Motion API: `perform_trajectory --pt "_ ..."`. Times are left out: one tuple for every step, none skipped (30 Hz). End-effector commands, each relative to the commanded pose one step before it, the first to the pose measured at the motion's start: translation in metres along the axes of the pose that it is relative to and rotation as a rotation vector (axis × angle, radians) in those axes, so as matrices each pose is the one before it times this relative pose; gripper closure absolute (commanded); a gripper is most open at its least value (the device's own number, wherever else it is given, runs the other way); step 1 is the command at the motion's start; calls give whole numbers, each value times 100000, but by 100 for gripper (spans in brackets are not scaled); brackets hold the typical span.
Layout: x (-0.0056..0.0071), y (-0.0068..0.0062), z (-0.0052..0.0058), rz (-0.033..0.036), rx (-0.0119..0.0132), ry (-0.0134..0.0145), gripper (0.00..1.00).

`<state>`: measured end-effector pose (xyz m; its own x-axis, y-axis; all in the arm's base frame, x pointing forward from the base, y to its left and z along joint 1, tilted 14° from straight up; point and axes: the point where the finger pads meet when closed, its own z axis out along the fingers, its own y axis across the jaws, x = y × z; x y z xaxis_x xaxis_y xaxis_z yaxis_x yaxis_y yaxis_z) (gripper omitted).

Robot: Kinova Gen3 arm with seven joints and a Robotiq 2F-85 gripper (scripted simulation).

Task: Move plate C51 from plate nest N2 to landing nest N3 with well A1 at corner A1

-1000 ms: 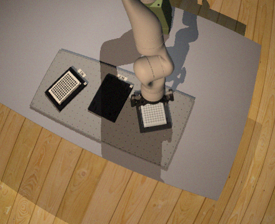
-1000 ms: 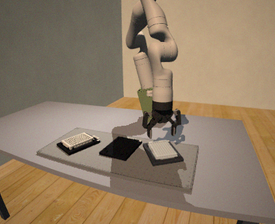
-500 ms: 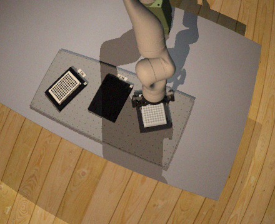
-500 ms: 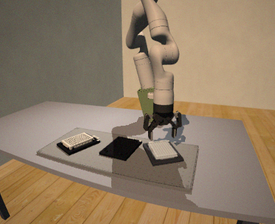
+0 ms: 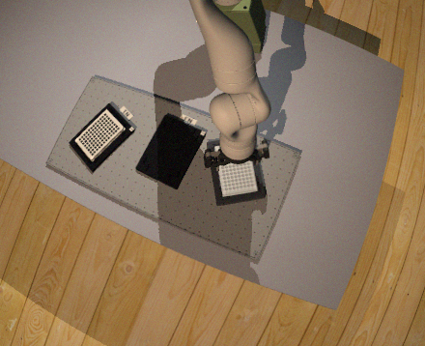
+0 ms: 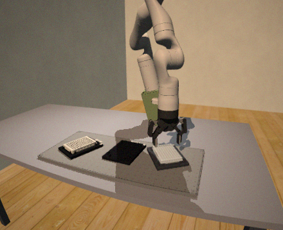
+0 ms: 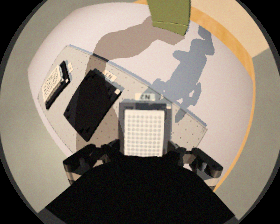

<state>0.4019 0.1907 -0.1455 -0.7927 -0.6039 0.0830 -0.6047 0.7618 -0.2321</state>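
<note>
Plate C51 (image 5: pixel 237 178) is a white well plate lying flat on the black nest N2 (image 5: pixel 240 195) at the right of the perforated board. It also shows in the exterior view (image 6: pixel 168 153) and in the wrist view (image 7: pixel 144 131). My gripper (image 6: pixel 166 139) (image 7: pixel 143 145) is open and empty. It points down and hovers a little above the far end of the plate, with a finger to each side. The black landing nest N3 (image 5: pixel 171 150) lies empty in the middle (image 6: pixel 124 151). Plate C15 (image 5: pixel 99 133) (image 6: pixel 80 144) sits on nest N1 at the left.
All three nests stand on a grey perforated board (image 5: pixel 176 208) on the grey table. A green block (image 6: pixel 150 106) stands at the arm's base behind the board. Small white tags (image 5: pixel 189 119) mark the far ends of the nests.
</note>
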Motion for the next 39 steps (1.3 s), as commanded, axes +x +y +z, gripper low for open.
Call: perform_trajectory --pt "105 -7 305 -20 45 271 0" --pt "4 0 51 0 0 0 0" --pt "4 0 15 0 0 0 0" --pt "3 0 11 0 0 0 0" --pt "2 0 8 0 0 0 0" --pt "1 0 5 0 0 0 0" --pt "0 0 3 0 0 0 0" --pt "-1 0 2 0 0 0 0" --pt "-2 0 1 0 0 0 0" --pt "-2 0 0 0 0 0 0" --pt "-3 0 -1 0 0 0 0" --pt "-3 0 -1 0 0 0 0" --pt "-3 0 -2 0 0 0 0" --pt "-1 0 -10 1 -2 -16 0" --pt "0 0 2 0 0 3 0" --pt "0 0 0 0 0 0 0" --pt "0 0 0 0 0 0 0" --pt "0 0 0 0 0 0 0" --pt "-11 1 0 0 2 14 0" --pt "-3 0 -2 0 0 0 0" --pt "-3 0 -2 0 0 0 0" --pt "-3 0 -2 0 0 0 0" --pt "-3 0 131 0 0 1 0" --pt "-1 0 131 0 0 0 0" --pt "1 0 132 0 0 0 0" --pt "3 0 132 0 0 0 0" --pt "5 -1 132 0 0 0 0" --pt "6 -1 133 0 0 0 0" --pt "3 0 142 0 1 -1 0" --pt "7 -1 133 0 0 0 0" --pt "8 -1 133 0 0 0 0" --pt "8 -1 133 0 0 0 0" --pt "0 0 0 0 0 0 0" --pt "0 0 0 0 0 0 0" --pt "8 -1 127 0 -1 0 0" --pt "4 0 132 0 0 0 0" --pt "4 0 133 0 0 0 0" --pt "4 0 88 0 0 0 0" --pt "4 0 18 0 0 0 0"
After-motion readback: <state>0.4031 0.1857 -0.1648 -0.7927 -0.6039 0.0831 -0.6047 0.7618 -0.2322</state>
